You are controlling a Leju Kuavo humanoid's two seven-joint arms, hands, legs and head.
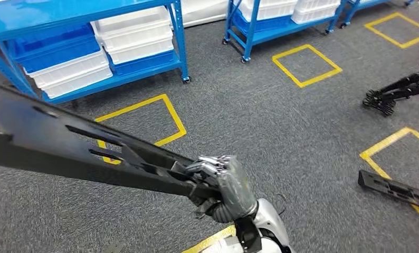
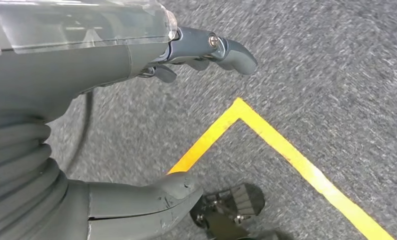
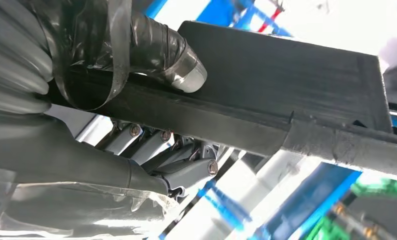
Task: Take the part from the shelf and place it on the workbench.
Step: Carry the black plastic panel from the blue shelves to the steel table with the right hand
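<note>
1. The right hand [image 1: 221, 185] gripped one end of the part [image 1: 65, 147], a long black panel with slots cut through it, which ran from the hand out past the left edge of the head view, held in the air above the grey carpet [image 1: 281, 121].
2. In the right wrist view the thumb [image 3: 171, 55] lay across one face of the part [image 3: 286, 85] and the fingers [image 3: 151, 145] curled under the opposite face, so the panel was clamped between them.
3. The left hand [image 2: 136, 125] hung over the carpet near a yellow floor line [image 2: 286, 155], with thumb and fingers apart and nothing between them.
4. Judged from its straight line with no visible sag, the part was stiff; it looked like moulded plastic or thin metal, and which of the two could not be told.
5. Because it was held at one end only, its length probably put a strong turning load on that single grip; it would likely swing or droop if the clamp slackened.
6. The matte, ribbed-looking surface seemed to offer fair friction, and the raised edge under the thumb looked like a sound place to hold.
7. A second hold nearer the middle, or at a slot, would probably steady it for setting down.
8. A similar black part [image 1: 394, 191] lay on the floor across a yellow line, and blue shelves [image 1: 178, 31] carried white and blue bins [image 1: 136, 34].
9. No brand, label or writing could be read on the part, the bins or the shelves.
10. The workbench could not be seen.
</note>
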